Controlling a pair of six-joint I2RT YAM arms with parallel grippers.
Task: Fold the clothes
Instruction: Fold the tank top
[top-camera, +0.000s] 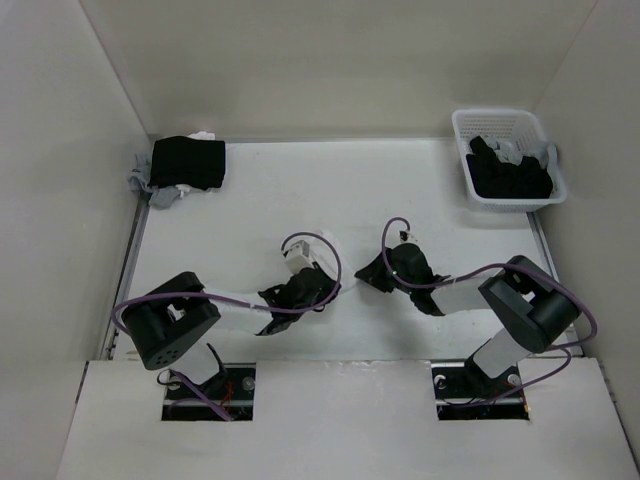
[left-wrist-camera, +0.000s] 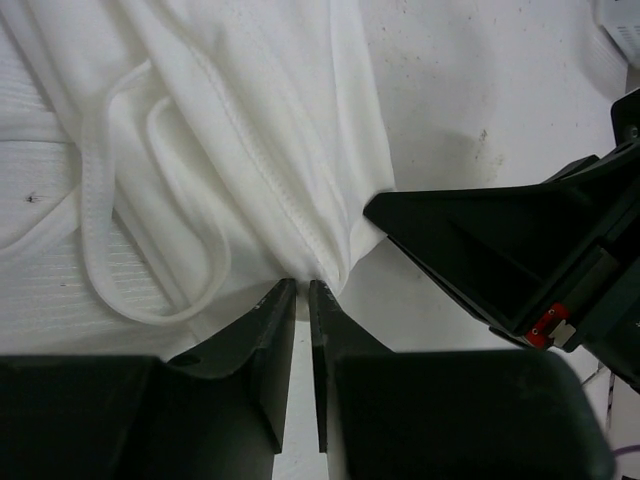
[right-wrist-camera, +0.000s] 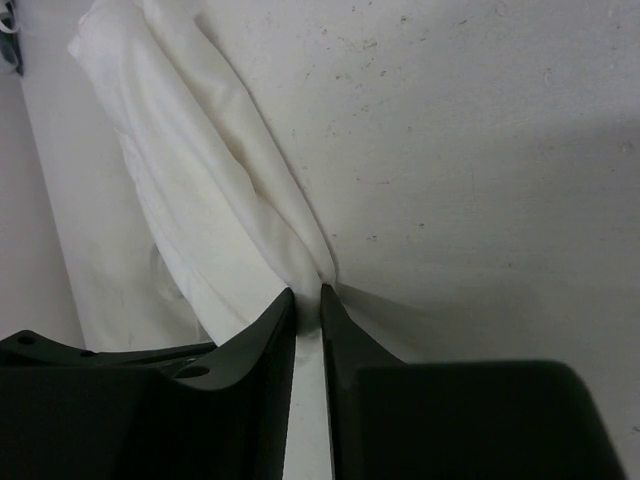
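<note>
Garment: a thin white garment (left-wrist-camera: 200, 150) lies rumpled on the surface (top-camera: 300, 190), about the middle of it and between the two arms. From above it is nearly lost against the white top.
Garment detail: the left wrist view shows stitched hems and a narrow looped strap (left-wrist-camera: 110, 230) lying on the cloth. The folds run down toward the pincer tips.
Left pincer: the left pincer (left-wrist-camera: 302, 292) sits low on the surface. Its jaws are almost together with only a slit between them, and a hemmed edge of the garment is nipped at the tips.
Right pincer: the right pincer (right-wrist-camera: 308, 296) is closed just as narrowly on a gathered fold of the garment. Creases fan out from its tips.
Spacing: the two pincers are near each other but apart, both at the garment.
Far left corner: a black stack (top-camera: 188, 162) of folded cloth, with grey and white pieces (top-camera: 150, 185) touching its left side.
Far right corner: a white basket (top-camera: 497, 113) holding dark clothes (top-camera: 510, 172).
Arms: purple cables (top-camera: 320, 240) loop along both.
</note>
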